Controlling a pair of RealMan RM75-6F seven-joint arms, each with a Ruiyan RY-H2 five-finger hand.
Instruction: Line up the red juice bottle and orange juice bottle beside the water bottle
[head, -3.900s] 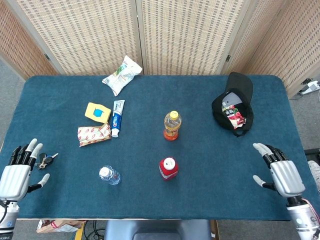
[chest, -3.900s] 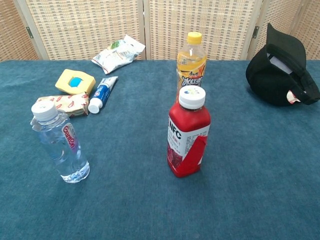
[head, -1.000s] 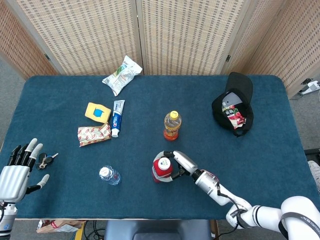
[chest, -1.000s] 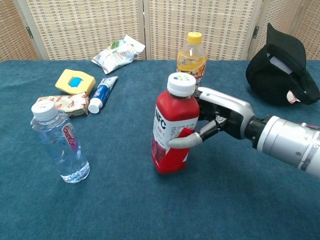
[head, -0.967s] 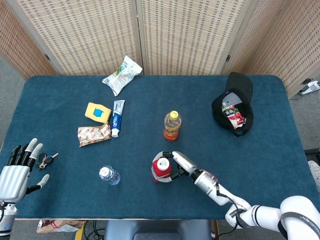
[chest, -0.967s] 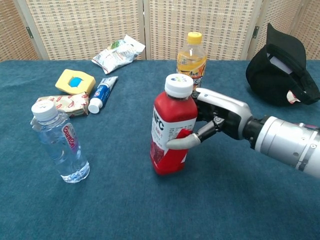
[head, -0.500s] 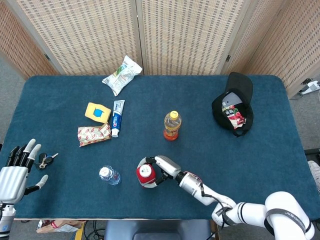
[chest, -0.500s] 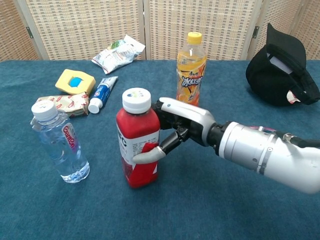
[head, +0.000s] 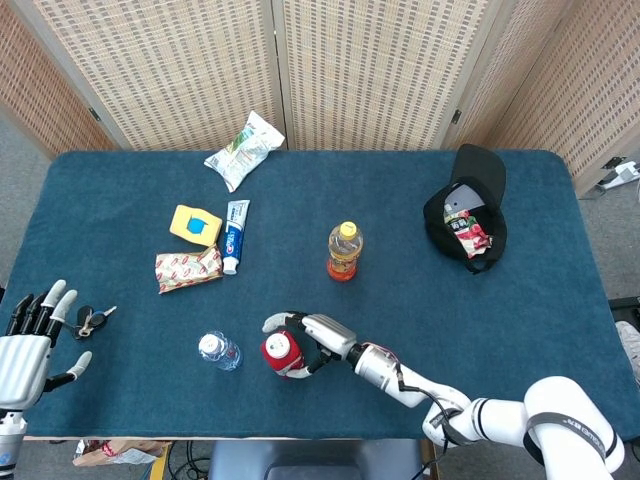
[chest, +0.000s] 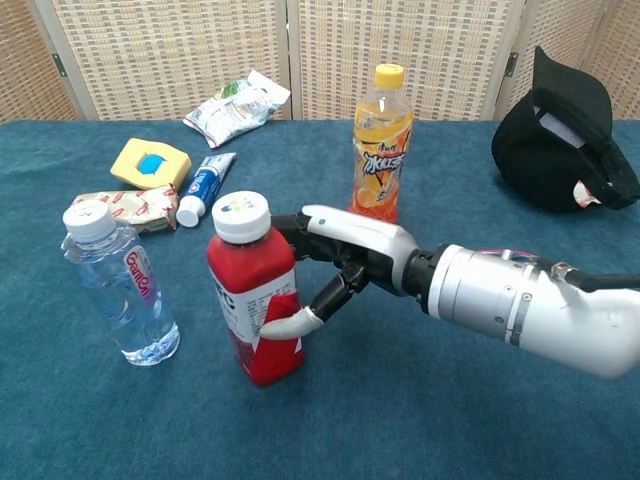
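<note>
red juice bottle (chest: 253, 300): carried from table centre to near the water bottle (chest: 118, 285).
right hand (chest: 335, 265): now grips it, arm extended leftward.

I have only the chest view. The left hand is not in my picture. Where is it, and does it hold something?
Observer: The left hand is open at the near left corner of the table, holding nothing.
Operator: Is anything near it?
Observer: Yes, keys lie just beside it, toward the table's middle.
Operator: From above, does the red bottle touch the water bottle?
Observer: No. The red bottle, gripped by the right hand, stands apart from the water bottle, about level with it along the near edge.
</note>
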